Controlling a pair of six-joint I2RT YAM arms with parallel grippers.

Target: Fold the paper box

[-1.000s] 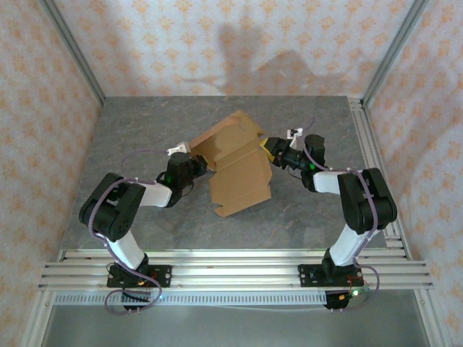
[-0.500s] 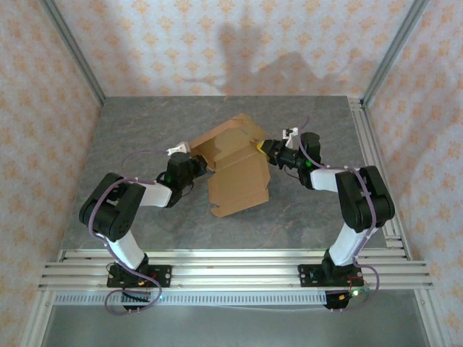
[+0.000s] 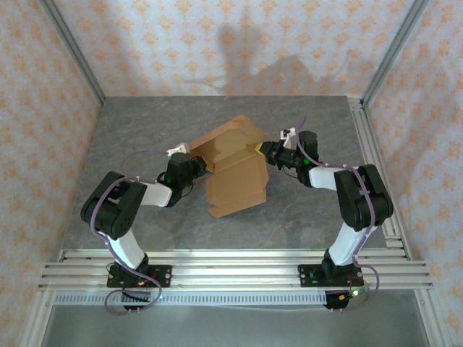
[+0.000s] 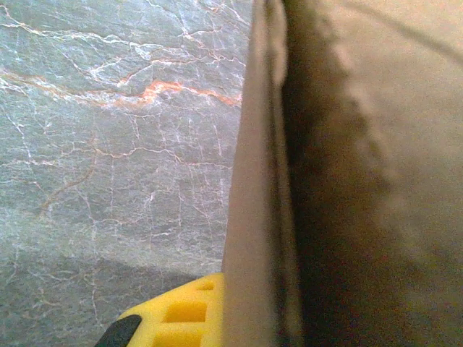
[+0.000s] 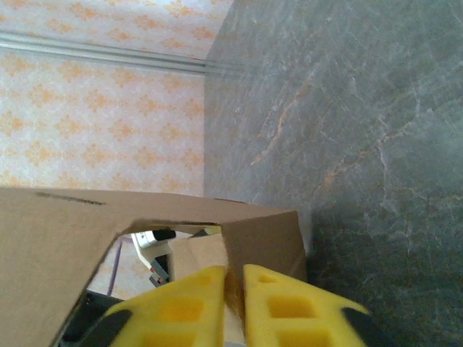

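Top external view: The left arm [image 3: 119,210] is folded low, elbow out toward the left, its forearm reaching right across the table [image 3: 130,137]. The left gripper [image 3: 200,166] meets the left edge of the paper box [image 3: 235,170]. The right arm [image 3: 362,199] mirrors it, elbow out to the right and forearm reaching left, with the right gripper [image 3: 264,152] at the box's right edge near the central crease. The box lies at mid-table between the two grippers, partly folded: the far panel is raised and the near panel slopes toward the arm bases.

Against the frame one second earlier, the right gripper has moved slightly to the left. The near panel's lower corner has shifted left. The left gripper has held its place.

Left wrist view: One yellow foam pad [image 4: 181,314] lies flat against a cardboard edge that runs up the frame. The opposite finger is hidden behind the board, and this pincer is clamped on it.

Right wrist view: Both yellow pads [image 5: 289,307] are drawn close together, with a narrow strip of the box's cardboard flap pinched between them. The wallpapered wall [image 5: 94,130] stands beyond.
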